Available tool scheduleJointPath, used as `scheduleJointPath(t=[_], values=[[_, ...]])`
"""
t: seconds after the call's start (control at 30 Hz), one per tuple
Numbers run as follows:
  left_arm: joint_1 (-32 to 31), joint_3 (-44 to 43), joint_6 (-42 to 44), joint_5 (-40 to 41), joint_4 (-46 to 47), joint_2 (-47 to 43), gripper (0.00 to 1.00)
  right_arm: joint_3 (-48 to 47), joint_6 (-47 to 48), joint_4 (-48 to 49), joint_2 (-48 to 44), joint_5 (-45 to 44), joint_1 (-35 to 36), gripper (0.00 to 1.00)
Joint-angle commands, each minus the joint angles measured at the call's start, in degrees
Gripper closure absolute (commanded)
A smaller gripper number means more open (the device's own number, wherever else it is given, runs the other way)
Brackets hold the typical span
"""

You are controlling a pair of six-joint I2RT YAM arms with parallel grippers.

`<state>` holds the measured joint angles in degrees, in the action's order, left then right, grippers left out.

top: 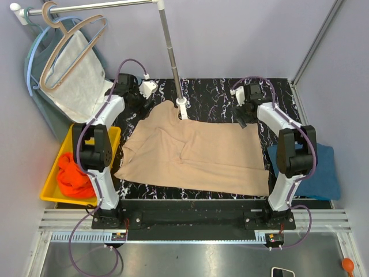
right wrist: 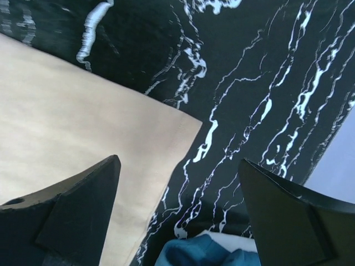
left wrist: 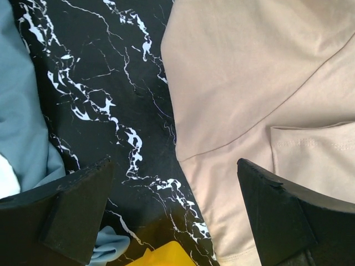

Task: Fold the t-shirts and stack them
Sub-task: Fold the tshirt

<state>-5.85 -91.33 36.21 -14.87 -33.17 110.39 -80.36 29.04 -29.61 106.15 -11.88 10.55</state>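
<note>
We note beige t-shirt (top: 196,153) laid out on counter (top: 213,95). Left end effector (left wrist: 175,213) spread wide, empty, above its edge; right end effector (right wrist: 180,213) likewise, above its corner.

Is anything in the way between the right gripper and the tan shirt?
Nothing visible is. The open right gripper hangs right over the tan shirt at its corner, with black table and a blue cloth beside it.

Agape: left gripper (left wrist: 173,166), right gripper (right wrist: 178,162)
</note>
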Motion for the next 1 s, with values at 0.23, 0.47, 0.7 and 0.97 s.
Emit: scheduleJointPath(t=[0.23, 0.47, 0.7, 0.97], values=[[-0.6, -18.4, 2.7, -4.7, -5.6, 12.2, 0.01, -4.1, 1.6, -0.4, 7.1, 9.1, -5.4, 0.08], [-2.1, -30.2, 3.4, -5.5, -7.3, 22.7, 0.01, -4.0, 1.7, -0.2, 8.0, 9.9, -6.1, 0.09], [-4.3, -32.4, 10.7, -8.3, -6.2, 26.6, 0.02, -2.7, 1.8, -0.2, 7.8, 10.6, -6.1, 0.10], [-5.6, -34.2, 14.9, -11.2, -4.4, 29.3, 0.06, -0.1, 2.0, 0.4, 7.3, 11.3, -6.2, 0.12]])
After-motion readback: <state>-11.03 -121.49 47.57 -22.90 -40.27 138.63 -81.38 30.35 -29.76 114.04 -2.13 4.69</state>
